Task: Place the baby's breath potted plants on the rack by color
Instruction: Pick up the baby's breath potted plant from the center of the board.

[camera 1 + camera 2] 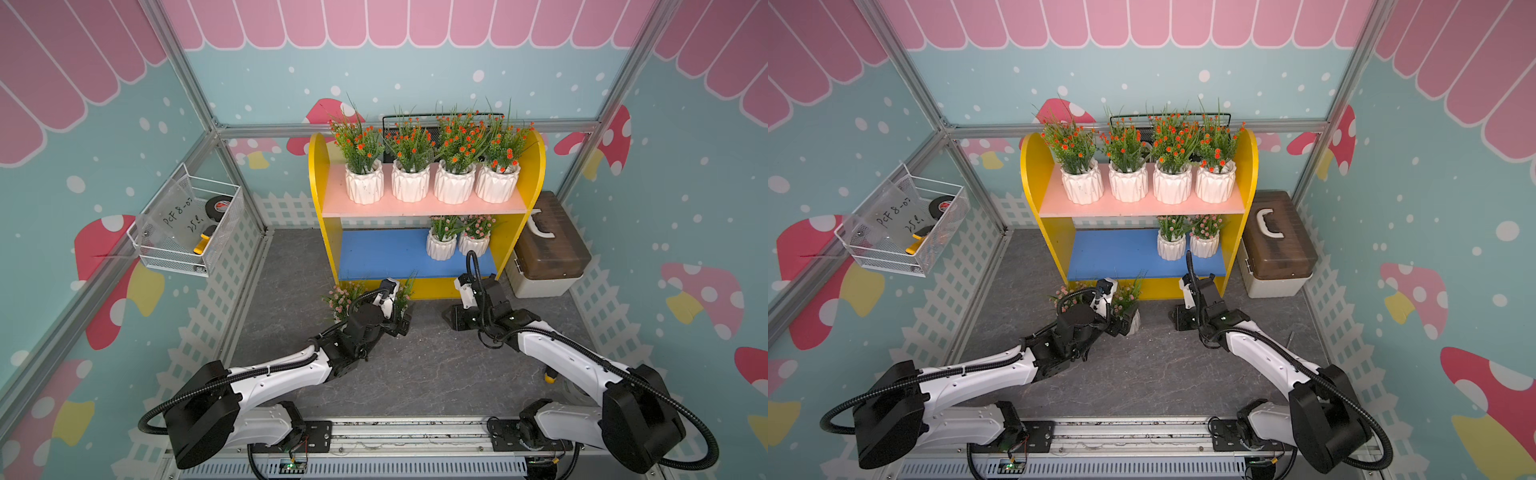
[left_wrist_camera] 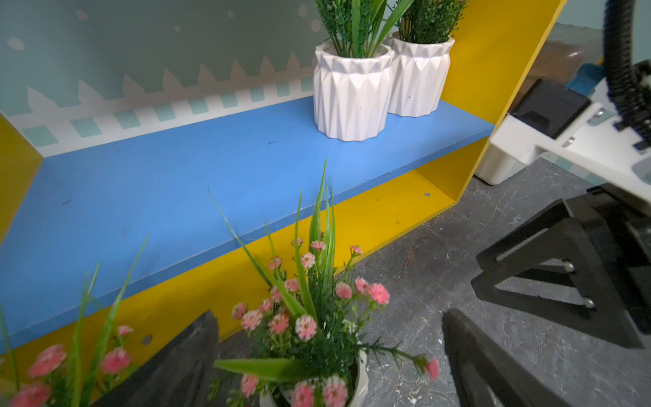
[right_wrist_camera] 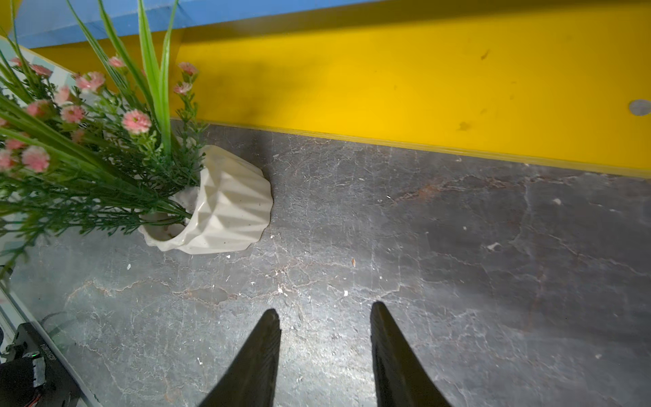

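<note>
A grey marbled bench (image 1: 415, 374) fills a booth papered with pastel mushrooms, a white wire basket (image 1: 187, 232) hanging on its left wall. Before the left end of the rack (image 1: 318, 174), two pale pink baby's breath pots stand upright on the bench, sprigs pointing up. The outer pink plant (image 1: 338, 297) stands free. The near pink plant (image 2: 306, 327) stands between the widely spread fingers of the left claw (image 2: 329, 315), and neither finger visibly touches its pot.

At centre back the rack runs lengthwise left to right. Four orange-red plants (image 1: 409, 166) line its pink upper board (image 1: 415, 205) in a row, all upright. Two shelved pink plants (image 1: 441, 241) stand just beside each other at the right end of the blue lower board (image 1: 382, 253).

The right claw (image 3: 324, 310) hangs low over bare bench before the rack's right half, fingers parted with nothing between them. A brown-lidded box (image 1: 548, 245) sits on the bench to the right of the rack.
</note>
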Tool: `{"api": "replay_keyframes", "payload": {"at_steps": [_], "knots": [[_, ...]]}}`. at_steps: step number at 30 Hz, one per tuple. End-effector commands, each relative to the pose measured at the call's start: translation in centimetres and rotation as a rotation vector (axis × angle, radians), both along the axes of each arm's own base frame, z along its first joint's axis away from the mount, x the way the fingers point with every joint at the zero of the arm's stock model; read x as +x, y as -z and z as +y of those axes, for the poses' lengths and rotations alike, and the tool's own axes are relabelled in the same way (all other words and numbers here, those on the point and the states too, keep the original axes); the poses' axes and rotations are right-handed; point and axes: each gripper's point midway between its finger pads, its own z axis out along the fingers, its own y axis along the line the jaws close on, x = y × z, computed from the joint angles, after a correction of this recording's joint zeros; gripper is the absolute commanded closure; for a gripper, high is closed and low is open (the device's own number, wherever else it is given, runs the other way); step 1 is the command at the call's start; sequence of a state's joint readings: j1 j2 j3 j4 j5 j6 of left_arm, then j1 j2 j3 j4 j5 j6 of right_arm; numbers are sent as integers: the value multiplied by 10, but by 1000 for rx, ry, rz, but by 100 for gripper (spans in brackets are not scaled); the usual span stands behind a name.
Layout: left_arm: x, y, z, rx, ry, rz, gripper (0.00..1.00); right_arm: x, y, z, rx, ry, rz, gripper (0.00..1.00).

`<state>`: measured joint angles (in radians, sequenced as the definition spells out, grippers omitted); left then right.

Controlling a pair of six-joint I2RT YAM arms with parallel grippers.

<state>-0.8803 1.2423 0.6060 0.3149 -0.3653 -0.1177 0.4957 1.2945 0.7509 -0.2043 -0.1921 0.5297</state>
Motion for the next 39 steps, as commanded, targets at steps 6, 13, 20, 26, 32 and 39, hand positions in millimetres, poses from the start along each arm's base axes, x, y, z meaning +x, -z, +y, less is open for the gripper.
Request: {"api": "replay_keyframes", "payload": {"at_steps": [6,13,20,26,32,39], "knots": [[-12,15,33,-12,-93,35,3,19,-7,34,-10,-43,-45,61],[-15,20,51,21,-157,58,2,26,-5,59,-15,-90,-47,62],[-18,26,58,32,-175,65,3,31,-2,83,-20,-130,-42,65],[-19,28,63,44,-189,69,2,33,2,99,-24,-155,-33,66],[-21,32,64,43,-191,78,2,34,9,109,-38,-168,-21,68],[-22,33,64,37,-187,79,3,35,21,111,-71,-158,3,74]]}}
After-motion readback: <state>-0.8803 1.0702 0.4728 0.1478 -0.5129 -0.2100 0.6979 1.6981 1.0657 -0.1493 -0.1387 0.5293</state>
